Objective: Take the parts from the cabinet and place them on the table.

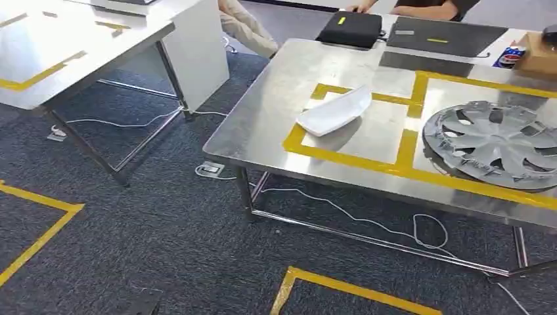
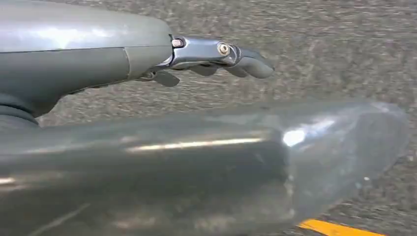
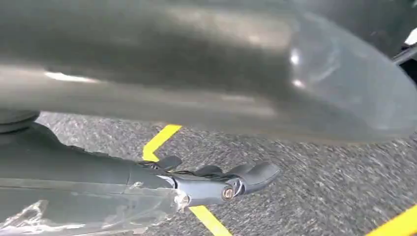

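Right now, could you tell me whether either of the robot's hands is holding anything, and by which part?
Nothing is held: the left hand and right hand hang empty over grey carpet.

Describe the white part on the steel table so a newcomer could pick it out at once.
Start at the steel table marked with yellow tape squares. The white part lies in the left square, next to the one holding the grey wheel cover. It is a smooth, curved white shell, unlike the round, spoked cover.
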Action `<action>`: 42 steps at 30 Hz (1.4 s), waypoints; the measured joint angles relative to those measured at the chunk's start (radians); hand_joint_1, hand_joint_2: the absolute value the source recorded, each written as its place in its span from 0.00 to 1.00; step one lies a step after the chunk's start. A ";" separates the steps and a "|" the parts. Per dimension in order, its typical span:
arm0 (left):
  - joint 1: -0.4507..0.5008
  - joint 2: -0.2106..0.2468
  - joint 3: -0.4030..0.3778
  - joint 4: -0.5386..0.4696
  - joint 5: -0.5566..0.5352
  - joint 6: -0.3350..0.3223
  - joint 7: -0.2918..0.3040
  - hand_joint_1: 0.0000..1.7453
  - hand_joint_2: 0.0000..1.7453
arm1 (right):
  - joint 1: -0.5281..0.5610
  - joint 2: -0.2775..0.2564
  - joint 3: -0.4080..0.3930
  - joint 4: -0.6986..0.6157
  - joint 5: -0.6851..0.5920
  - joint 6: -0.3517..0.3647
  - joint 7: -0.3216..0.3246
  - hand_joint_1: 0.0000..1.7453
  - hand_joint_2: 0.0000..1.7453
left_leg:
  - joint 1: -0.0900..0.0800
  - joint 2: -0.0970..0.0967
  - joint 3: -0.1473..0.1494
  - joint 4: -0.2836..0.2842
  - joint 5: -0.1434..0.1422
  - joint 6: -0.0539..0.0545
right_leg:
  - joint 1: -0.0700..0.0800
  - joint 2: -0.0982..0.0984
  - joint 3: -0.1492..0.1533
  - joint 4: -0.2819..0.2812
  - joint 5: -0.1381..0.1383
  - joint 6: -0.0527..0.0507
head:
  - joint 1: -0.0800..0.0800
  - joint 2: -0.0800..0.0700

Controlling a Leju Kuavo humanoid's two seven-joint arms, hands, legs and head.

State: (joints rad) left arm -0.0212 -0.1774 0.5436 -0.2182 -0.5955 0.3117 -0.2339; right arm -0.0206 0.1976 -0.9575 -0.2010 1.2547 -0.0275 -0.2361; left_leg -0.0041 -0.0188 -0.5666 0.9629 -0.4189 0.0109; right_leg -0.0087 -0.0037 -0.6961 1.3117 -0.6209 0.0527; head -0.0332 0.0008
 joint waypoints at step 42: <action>-0.185 0.050 0.021 -0.032 0.091 -0.170 0.151 0.00 0.00 | -0.032 -0.031 0.121 0.003 0.144 0.071 0.041 0.00 0.00 | -0.001 -0.040 -0.114 0.035 0.048 -0.037 | 0.010 0.041 0.227 -0.335 0.110 -0.060 | -0.009 0.000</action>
State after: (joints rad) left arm -0.2064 -0.1270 0.5646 -0.2499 -0.5047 0.1419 -0.0832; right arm -0.0526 0.1671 -0.8370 -0.1984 1.3985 0.0435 -0.1949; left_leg -0.0053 -0.0585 -0.6802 0.9976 -0.3708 -0.0261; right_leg 0.0015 0.0369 -0.4696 0.9771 -0.5109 -0.0069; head -0.0419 0.0011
